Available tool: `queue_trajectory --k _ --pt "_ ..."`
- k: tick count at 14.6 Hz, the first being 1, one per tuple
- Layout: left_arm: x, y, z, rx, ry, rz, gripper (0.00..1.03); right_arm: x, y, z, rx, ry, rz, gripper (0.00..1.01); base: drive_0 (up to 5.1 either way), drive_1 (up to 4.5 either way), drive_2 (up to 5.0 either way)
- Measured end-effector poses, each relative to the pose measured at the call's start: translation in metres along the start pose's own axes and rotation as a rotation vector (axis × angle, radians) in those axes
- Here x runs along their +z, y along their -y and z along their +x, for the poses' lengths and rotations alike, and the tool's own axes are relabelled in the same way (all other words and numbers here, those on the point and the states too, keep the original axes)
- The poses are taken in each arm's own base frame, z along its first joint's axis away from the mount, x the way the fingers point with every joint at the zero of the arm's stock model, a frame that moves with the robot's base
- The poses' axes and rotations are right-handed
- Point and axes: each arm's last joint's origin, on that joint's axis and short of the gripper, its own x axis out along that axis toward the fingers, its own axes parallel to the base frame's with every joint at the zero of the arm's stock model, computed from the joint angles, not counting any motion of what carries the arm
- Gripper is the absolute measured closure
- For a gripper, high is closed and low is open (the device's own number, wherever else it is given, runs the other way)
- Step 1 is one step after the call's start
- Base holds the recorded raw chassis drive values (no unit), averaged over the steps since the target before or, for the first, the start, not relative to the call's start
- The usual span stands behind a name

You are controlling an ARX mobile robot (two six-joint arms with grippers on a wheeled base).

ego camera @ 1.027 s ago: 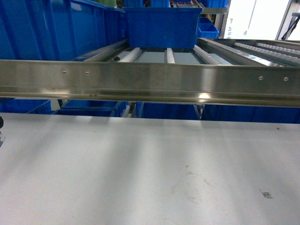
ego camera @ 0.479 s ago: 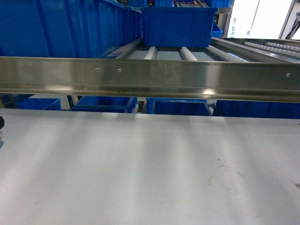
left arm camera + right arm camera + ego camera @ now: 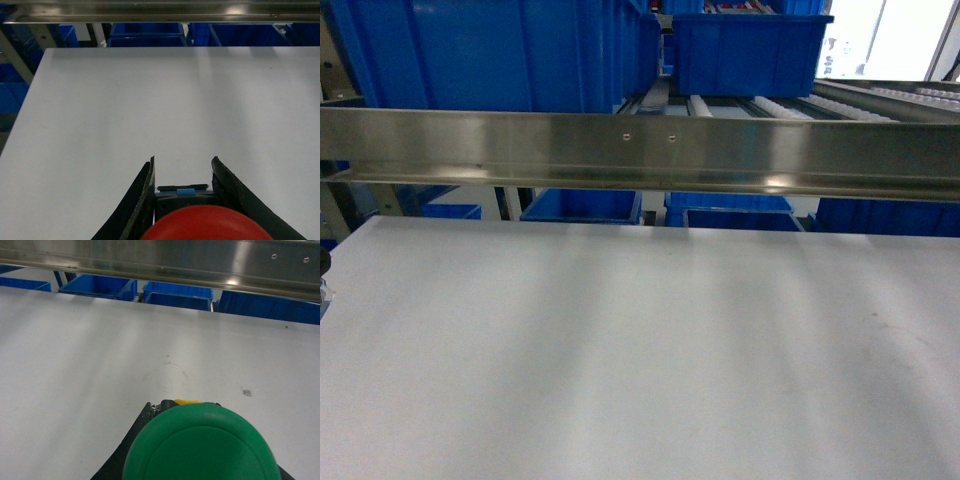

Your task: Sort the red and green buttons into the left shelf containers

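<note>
In the left wrist view my left gripper [image 3: 183, 160] is shut on the red button [image 3: 205, 226]; its red mushroom cap fills the bottom edge and its dark body sits between the two black fingers [image 3: 145, 195]. The right wrist view shows my right gripper [image 3: 182, 404] shut on the green button [image 3: 200, 445], whose green cap hides most of the fingers. Both hang over the white table [image 3: 640, 350]. The left shelf containers [image 3: 480, 50], big bright-blue bins, stand on the shelf at the upper left of the head view. Neither gripper shows in the head view.
A steel rail [image 3: 640, 150] runs across the shelf front, above the table's far edge. Another blue bin [image 3: 750, 50] sits on roller tracks [image 3: 880, 100] behind it. Lower blue bins [image 3: 580, 205] show under the rail. The table's left edge [image 3: 20, 125] is near.
The head view has swung left: the rail, rollers and the middle bin slid right in the picture, and the large blue bins at the left now fill more of it.
</note>
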Motion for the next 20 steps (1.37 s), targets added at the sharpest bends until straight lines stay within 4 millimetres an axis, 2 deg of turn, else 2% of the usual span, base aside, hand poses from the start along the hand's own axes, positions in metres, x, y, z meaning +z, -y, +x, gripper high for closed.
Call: queue_trajectory --k 20 --pt "-0.0001 0.0 0.0 0.0 -0.001 0.0 0.74 -0.0002 0.0 0.0 0.0 -0.002 -0.002 0.75 -4.8 2.54 2.5"
